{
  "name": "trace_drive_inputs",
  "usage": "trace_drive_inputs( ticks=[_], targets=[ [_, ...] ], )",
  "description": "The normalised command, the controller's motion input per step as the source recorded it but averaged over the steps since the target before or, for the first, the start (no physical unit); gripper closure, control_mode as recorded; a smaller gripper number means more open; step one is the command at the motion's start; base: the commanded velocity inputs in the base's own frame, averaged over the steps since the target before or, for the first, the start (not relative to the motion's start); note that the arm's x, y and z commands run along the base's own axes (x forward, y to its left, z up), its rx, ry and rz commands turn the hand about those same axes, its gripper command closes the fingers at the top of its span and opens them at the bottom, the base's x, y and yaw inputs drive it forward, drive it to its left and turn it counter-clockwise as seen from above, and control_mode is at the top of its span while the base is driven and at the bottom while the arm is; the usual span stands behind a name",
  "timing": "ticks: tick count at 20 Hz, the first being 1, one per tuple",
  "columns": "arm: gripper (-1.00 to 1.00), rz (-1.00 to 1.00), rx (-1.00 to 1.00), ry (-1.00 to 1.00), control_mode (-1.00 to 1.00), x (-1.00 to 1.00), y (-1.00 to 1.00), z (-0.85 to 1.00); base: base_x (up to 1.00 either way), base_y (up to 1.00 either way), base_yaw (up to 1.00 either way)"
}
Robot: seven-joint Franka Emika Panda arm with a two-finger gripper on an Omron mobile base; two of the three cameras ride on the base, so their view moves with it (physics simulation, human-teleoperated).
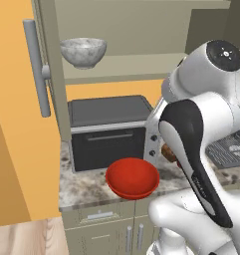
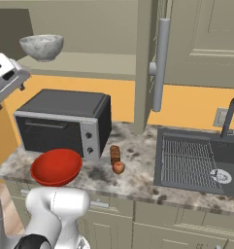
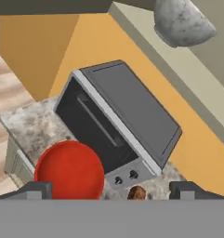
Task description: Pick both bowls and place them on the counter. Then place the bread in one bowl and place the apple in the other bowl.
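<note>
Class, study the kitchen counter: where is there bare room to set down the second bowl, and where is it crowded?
Free: the granite counter between the apple and the sink. Crowded: the left end, where the red bowl sits before the toaster oven, with the bread beside it.

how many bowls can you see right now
2. The red bowl sits on the counter before the toaster oven; the marbled bowl is on the open cabinet shelf above.

In the left base view the arm [image 1: 191, 144] hides most of the bread [image 1: 167, 151] and the whole apple.
</note>
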Motion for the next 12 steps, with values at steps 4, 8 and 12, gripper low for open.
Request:
trace_drive_inputs(
  ticks=[4, 8, 12],
  targets=[
    [-1.00, 0.27, 0.00, -0.29, -1.00, 0.00, 0.00, 0.38, 0.00, 0.00, 0.00],
    [-1.00, 0.22, -0.01, -0.28, -1.00, 0.01, 0.00, 0.42, 0.00, 0.00, 0.00],
    [-1.00, 0.24, -0.03, -0.24, -1.00, 0.02, 0.03, 0.33, 0.00, 0.00, 0.00]
  ],
)
